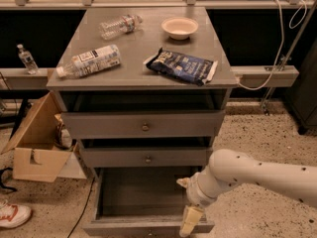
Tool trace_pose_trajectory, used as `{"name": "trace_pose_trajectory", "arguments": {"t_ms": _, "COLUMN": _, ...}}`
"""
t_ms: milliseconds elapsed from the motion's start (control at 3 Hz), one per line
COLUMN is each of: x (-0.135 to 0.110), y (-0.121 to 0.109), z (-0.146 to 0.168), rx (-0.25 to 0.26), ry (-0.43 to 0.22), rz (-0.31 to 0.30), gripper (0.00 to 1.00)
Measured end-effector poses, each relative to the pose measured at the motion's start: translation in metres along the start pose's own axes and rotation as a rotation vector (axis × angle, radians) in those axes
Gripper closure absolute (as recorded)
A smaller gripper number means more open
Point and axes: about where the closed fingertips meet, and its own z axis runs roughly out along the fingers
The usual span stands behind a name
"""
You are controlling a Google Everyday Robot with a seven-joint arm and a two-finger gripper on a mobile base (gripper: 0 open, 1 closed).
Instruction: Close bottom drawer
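Speckled floor (257, 133) runs under the grey cabinet (143, 76) I am working at, with a dark wall and a low ledge (267, 75) behind it. On the cabinet top I see two plastic bottles lying on their sides, one near the left edge (89, 61) and one further back (119, 26), a pale bowl (180, 27) at the back right, and a dark snack bag (182, 66) lying flat near the front right.

All three drawers stand out from the frame. The top drawer (144, 125) and middle drawer (147, 157) are out a little. The bottom drawer (141, 192) is pulled far out, so I look straight down into its bare grey inside.

My white arm (262, 175) reaches in from the right. The gripper (190, 221) points down at the right front corner of the bottom drawer, over the top edge of its front panel. It is spread wide; I cannot tell whether it touches the panel.

To the left of the cabinet an open cardboard box (37, 148) sits on the floor, a shoe (12, 216) in front of it.
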Motion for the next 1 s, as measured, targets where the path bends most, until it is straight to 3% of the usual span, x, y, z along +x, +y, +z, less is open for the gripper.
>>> {"name": "trace_pose_trajectory", "arguments": {"t_ms": 667, "x": 0.006, "y": 0.001, "z": 0.015, "rx": -0.021, "ry": 0.005, "rz": 0.002, "gripper": 0.0}}
{"name": "trace_pose_trajectory", "arguments": {"t_ms": 1000, "x": 0.027, "y": 0.0, "z": 0.049, "rx": -0.052, "ry": 0.018, "rz": 0.004, "gripper": 0.0}}
